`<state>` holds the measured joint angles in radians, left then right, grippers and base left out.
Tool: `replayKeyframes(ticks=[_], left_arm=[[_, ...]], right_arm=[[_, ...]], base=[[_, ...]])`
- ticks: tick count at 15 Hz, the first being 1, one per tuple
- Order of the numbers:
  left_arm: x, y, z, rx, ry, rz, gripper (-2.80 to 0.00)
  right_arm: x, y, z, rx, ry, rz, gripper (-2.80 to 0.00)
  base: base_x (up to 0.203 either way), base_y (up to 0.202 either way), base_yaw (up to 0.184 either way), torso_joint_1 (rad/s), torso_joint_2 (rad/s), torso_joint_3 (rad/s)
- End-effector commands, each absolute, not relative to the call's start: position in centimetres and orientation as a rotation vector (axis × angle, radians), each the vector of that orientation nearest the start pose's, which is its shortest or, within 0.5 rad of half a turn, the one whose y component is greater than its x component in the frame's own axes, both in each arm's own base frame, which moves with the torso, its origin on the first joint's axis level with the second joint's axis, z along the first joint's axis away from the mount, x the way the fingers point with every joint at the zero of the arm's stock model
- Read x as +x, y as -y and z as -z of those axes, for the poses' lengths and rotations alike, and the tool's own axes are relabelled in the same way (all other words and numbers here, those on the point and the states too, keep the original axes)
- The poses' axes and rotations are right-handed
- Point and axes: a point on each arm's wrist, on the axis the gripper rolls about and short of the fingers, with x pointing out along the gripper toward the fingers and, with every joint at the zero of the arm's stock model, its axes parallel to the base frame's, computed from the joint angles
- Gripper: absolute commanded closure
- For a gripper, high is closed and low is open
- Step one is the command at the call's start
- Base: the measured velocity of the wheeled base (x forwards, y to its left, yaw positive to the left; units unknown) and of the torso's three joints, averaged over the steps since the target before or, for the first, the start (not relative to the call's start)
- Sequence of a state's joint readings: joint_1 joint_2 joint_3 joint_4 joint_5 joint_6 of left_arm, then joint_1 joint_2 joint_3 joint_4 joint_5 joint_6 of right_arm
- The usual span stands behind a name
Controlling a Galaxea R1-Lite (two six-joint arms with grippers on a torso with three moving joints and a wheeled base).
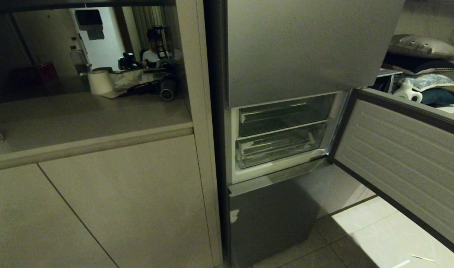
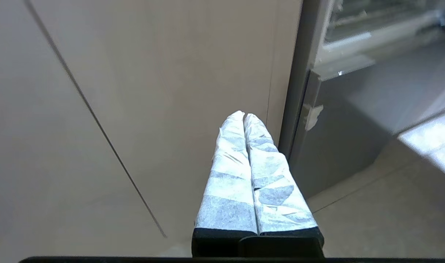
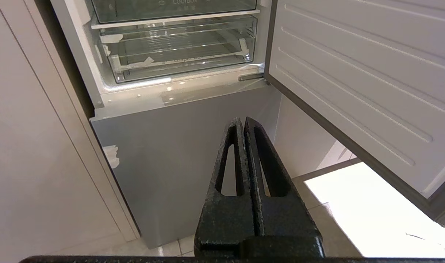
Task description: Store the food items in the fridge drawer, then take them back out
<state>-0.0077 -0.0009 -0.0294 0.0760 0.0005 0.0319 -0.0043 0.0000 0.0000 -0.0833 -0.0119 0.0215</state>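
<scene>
The fridge drawer (image 1: 279, 147) (image 3: 178, 58) is clear plastic with a ribbed floor and white tape scraps at its front corners. It sits pushed into the open fridge, below a shorter clear compartment (image 1: 282, 113). The food items are out of view, and nothing shows inside the drawer. My left gripper (image 2: 244, 115), wrapped in white tape, is shut on nothing, low in front of the beige cabinet beside the fridge. My right gripper (image 3: 243, 119), black, is shut and empty, below the drawer facing the grey lower door panel. Neither arm appears in the head view.
The middle fridge door (image 1: 398, 156) stands swung open to the right, over the tiled floor (image 1: 361, 230). A beige cabinet (image 1: 100, 208) with a counter (image 1: 81, 115) flanks the fridge's left. A paper roll (image 1: 100, 82) and a person (image 1: 152, 48) are beyond the counter. Pillows (image 1: 424, 46) lie far right.
</scene>
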Motion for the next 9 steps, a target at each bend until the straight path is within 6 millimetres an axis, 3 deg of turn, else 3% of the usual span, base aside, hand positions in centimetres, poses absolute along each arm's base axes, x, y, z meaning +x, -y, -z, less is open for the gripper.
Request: replayKeyframes(ticks=[1, 9], left_arm=[[-2.53, -0.03, -7.61, 0.014, -0.046, 0.003, 0.00], [-2.53, -0.03, -7.61, 0.014, -0.046, 0.003, 0.00]], right_arm=[[-2.10, 0.02, -7.64, 0.022, 0.057, 0.016, 0.00], [-2.10, 0.02, -7.64, 0.022, 0.057, 0.016, 0.00]], base=[[0.000, 0.000, 0.000, 0.000, 0.00, 0.000], [0.183, 0.000, -0.001, 0.003, 0.00, 0.004]])
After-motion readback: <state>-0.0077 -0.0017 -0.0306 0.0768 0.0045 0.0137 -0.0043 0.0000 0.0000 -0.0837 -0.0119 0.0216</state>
